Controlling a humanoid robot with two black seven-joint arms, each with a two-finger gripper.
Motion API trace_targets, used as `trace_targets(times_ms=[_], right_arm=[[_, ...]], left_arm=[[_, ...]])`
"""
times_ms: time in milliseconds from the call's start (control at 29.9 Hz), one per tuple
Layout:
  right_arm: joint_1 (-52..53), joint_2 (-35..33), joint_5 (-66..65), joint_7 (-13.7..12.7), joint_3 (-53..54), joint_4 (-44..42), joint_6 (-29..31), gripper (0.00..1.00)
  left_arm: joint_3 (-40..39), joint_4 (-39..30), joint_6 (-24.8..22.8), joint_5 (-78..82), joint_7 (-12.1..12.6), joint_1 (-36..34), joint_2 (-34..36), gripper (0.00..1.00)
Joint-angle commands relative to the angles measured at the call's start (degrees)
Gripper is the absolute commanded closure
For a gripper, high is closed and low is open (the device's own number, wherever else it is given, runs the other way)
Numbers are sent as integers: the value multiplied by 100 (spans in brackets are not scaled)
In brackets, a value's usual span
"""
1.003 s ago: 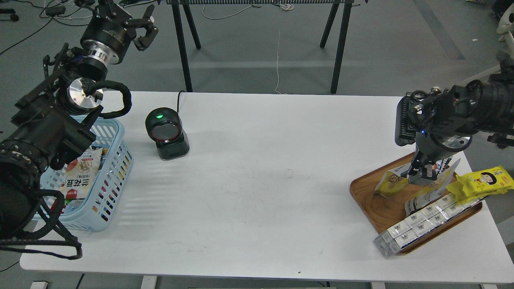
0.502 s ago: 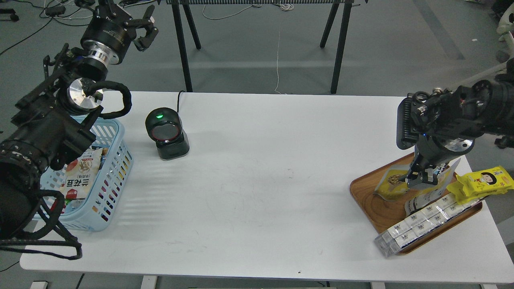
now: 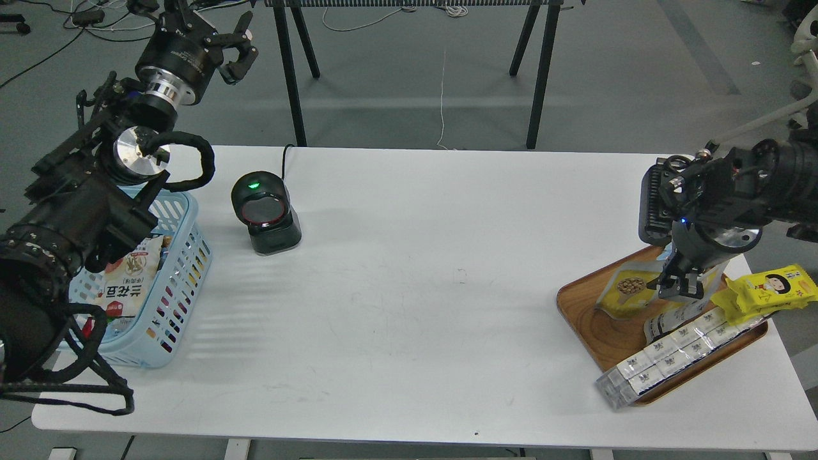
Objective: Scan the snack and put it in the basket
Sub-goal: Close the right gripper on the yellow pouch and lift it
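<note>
The snack (image 3: 623, 291), a yellow pouch with a round picture of tan nuts, leans at the back left of the brown wooden tray (image 3: 591, 326). My right gripper (image 3: 679, 289) points down at the pouch's right edge. Its fingers are dark and close together, so I cannot tell whether they hold the pouch. The light blue basket (image 3: 189, 211) stands at the table's left edge, partly behind my left arm, with a white bag (image 3: 131, 281) inside. My left gripper (image 3: 241, 46) is raised high beyond the table's back left corner, open and empty.
A black barcode scanner (image 3: 263, 217) with a green light stands right of the basket. The tray also holds a bright yellow pack with a cartoon face (image 3: 770, 287), a long row of white boxes (image 3: 671, 358) and another white packet. Black stand legs (image 3: 540, 70) rise behind the table.
My right gripper has shifted slightly right and down by the pouch, and the pouch's yellow front now shows more fully. My left arm has moved slightly right.
</note>
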Motion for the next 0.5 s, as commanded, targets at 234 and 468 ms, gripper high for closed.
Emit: trace_targets(times_ms=[234,468], right_arm=[[-168,69,-33,0,22,-202,-6,51],[-168,52,-33,0,31,-219,-6,84]], left_arm=[[0,17,0,18,1,4,-10,0],[0,17,0,36,1,31,-10,0]])
